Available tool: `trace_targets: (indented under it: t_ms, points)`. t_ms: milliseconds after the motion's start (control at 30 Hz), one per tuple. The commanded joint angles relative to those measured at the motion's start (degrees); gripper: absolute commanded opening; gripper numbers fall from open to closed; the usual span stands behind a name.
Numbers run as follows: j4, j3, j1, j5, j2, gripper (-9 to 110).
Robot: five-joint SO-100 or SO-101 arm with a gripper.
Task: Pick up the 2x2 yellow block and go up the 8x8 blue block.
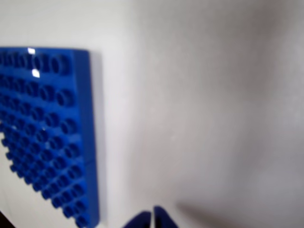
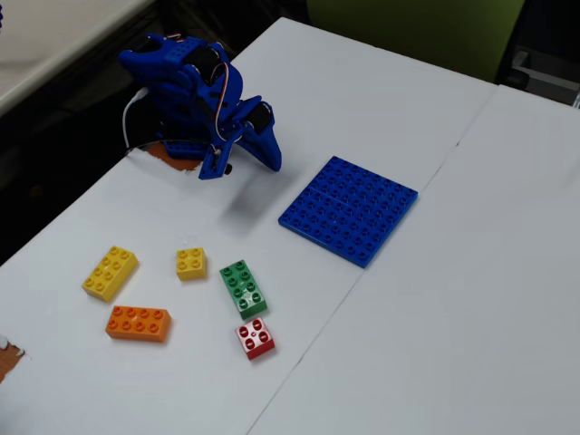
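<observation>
Blue plastic dominated the scene: a wide, flat, square baseplate (image 2: 350,209) covered in rows of round studs lay on the smooth white table (image 2: 435,308), with glossy highlights on its studs in the wrist view (image 1: 47,137). To the left of the baseplate in the fixed view, well apart from it, five bricks sat loosely grouped. The small yellow brick (image 2: 191,263), square with four studs on top, rested flat on the table, untouched, just left of a green oblong brick (image 2: 244,287). A small red square brick (image 2: 256,338) lay just below the green one. A longer yellow brick (image 2: 110,272) and an orange oblong brick (image 2: 139,323) sat farther from the baseplate, left of the small yellow brick.

The blue arm (image 2: 195,100) stood folded and hunched above and left of the baseplate in the fixed view, near the table's far edge, its upper links doubled back with a white cable trailing behind. The gripper (image 2: 237,149) pointed down and toward the baseplate, held clear of every brick. In the wrist view its two blue fingertips (image 1: 153,219) showed at the bottom edge, pressed almost together with only a thin line between them and nothing held, the baseplate lying to their left.
</observation>
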Motion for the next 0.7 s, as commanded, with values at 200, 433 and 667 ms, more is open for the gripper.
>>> trace_targets:
  t_ms: [200,433,667]
  points:
    - [-0.18,-0.35,0.0,-0.35,2.46,0]
    - [-0.18,-0.35,0.0,-0.35,2.46,0]
    - [-0.18,-0.35,-0.88,-1.58,2.46,0]
